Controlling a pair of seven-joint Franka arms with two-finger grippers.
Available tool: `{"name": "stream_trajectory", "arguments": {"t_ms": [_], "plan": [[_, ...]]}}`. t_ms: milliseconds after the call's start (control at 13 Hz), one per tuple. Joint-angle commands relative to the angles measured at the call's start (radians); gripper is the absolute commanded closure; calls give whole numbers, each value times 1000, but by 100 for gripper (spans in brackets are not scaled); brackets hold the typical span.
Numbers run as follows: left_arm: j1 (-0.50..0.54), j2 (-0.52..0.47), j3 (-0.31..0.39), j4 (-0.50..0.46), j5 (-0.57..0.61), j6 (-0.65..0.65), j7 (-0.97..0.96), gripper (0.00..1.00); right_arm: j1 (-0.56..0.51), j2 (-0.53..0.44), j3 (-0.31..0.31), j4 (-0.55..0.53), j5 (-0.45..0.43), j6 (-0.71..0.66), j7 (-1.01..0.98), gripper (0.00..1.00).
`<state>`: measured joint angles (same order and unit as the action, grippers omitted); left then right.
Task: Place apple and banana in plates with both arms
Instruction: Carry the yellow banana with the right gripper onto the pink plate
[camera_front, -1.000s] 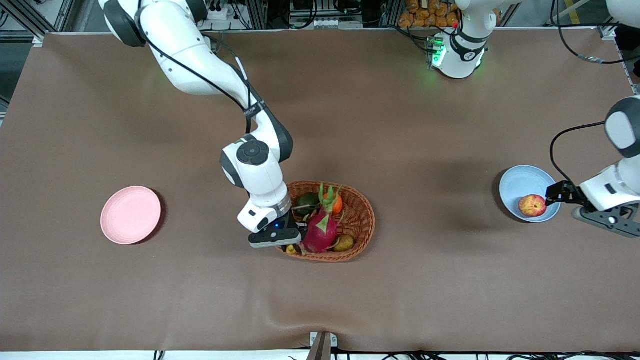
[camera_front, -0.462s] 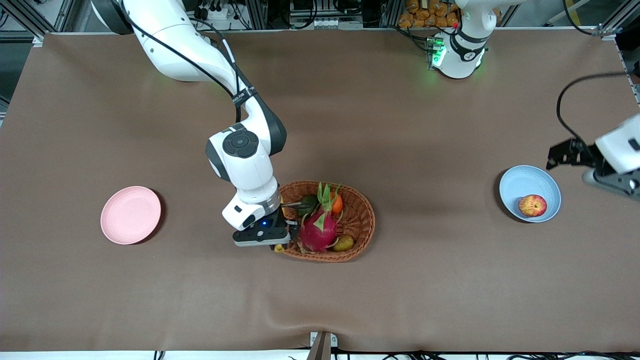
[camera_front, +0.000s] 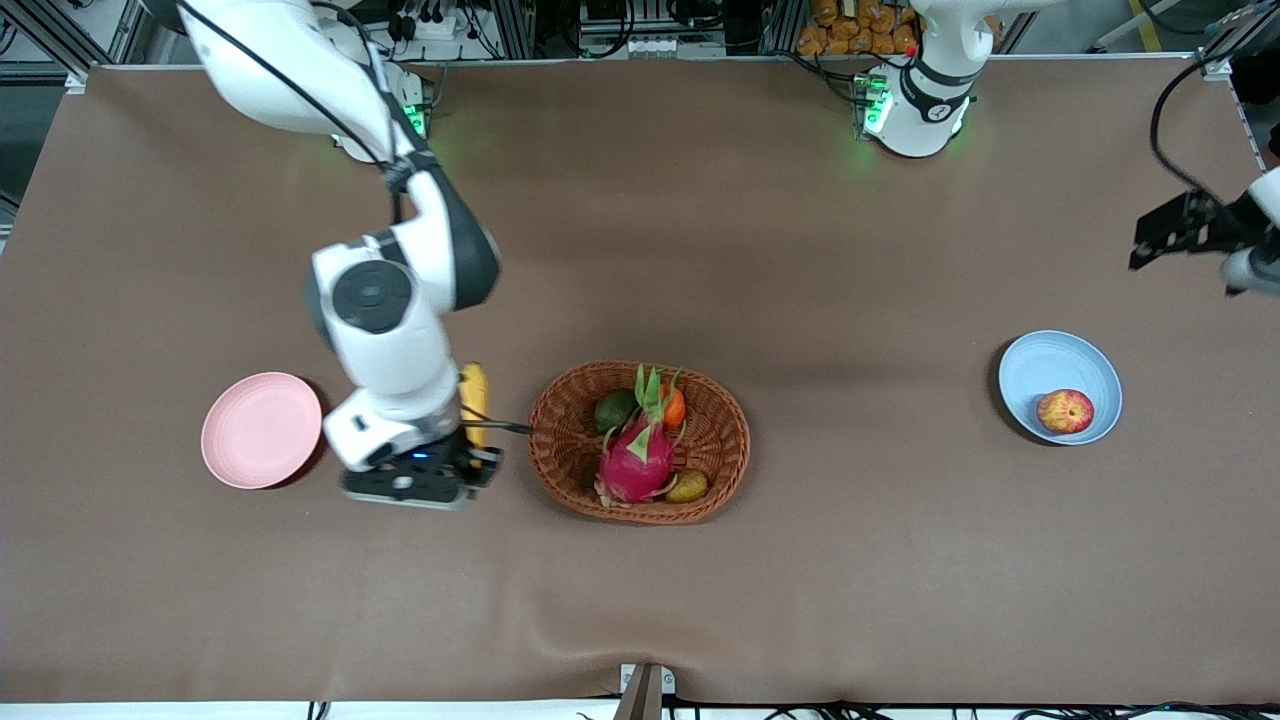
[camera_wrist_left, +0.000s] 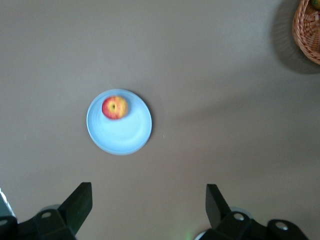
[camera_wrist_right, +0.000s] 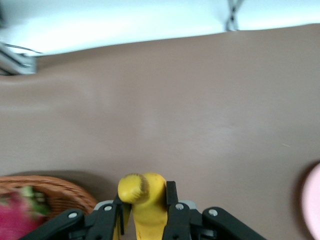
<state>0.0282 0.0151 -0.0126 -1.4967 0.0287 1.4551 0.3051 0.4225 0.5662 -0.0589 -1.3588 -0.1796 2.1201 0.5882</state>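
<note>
- Right gripper up over bare table between the pink plate and the basket, fingers clamped tight on the banana.
- Banana sticking out past the wrist toward the robots' bases, blunt end poking out between the jaws in the right wrist view.
- Left gripper high over the left arm's end of the table, spread wide, holding nothing.
- Apple sitting in the blue plate, off-center toward the plate's rim.
- Dragon fruit, a small orange fruit and a green one lying in the basket mid-table.
</note>
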Motion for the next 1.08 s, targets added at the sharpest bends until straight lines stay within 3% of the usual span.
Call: {"name": "stream_trajectory", "arguments": {"t_ms": [0,154,231,385,615,846,923,1000], "plan": [[-54,-82,37,-16,-7,-67,-50,0,-123,-142,21,-194,-12,-66,-132,100],[-56,-141,34,-26,0,-85,-46,0,-256,-187,21,-265,-11,-159,-323,100],[-54,-162,33,-37,-3,-134,-49,0,-321,-186,21,-272,14,-184,-411,100],[-56,-144,34,-30,8,-104,-44,0,-417,-163,17,-285,95,-178,-494,100],[-59,-64,34,-14,8,-39,-53,0,-464,-69,17,-341,115,-24,-547,100],[-59,-47,31,9,17,-9,-61,0,-472,-3,17,-358,115,102,-550,100],[-59,-52,14,9,22,-9,-131,0,-473,3,16,-356,115,115,-550,98],[-59,-50,7,6,22,-9,-183,0,-473,10,16,-349,115,113,-548,69]]}}
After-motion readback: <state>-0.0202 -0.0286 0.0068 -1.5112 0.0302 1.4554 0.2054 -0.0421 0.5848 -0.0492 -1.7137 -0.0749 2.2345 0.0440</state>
